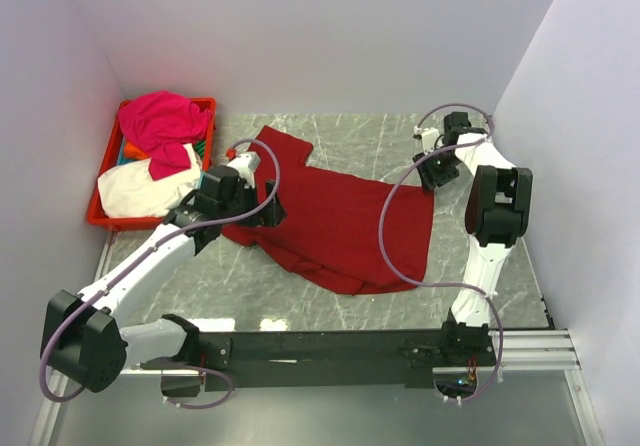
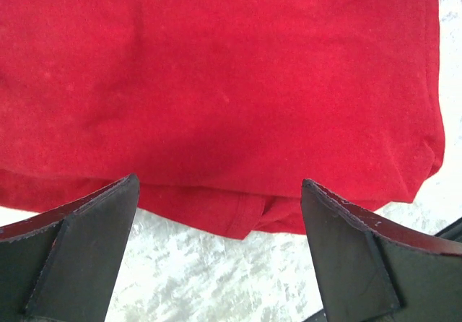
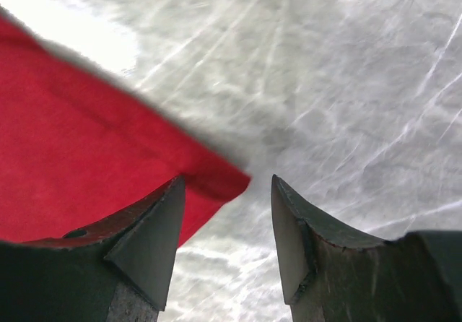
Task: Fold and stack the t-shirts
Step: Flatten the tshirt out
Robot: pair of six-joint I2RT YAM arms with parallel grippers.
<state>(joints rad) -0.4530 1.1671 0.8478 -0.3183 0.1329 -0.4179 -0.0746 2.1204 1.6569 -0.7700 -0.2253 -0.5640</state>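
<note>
**Grey marbled table, one shirt laid out, folding barely begun**

Veined grey stone forms the table (image 1: 350,136), boxed in by plain pale walls. On its middle lies the dark red t-shirt (image 1: 340,221), spread mostly flat but skewed, with a rumpled far-left part and a wavy near hem. It is matte, soft knit. At its left edge a second layer with a stitched hem peeks from under the top one, so one fold may be started. No folded stack shows anywhere.

The left gripper (image 2: 220,185) hangs over that left edge, fingers spread wide and holding nothing. The right gripper (image 3: 227,181) sits at the shirt's far right corner, fingers moderately apart, the cloth's tip just reaching between them, ungripped.

Far left, a red plastic crate (image 1: 100,211) holds the magenta shirt (image 1: 160,121), the cream-white shirt (image 1: 140,191) and other colours, all bunched and unfolded, so most of the work remains.
</note>
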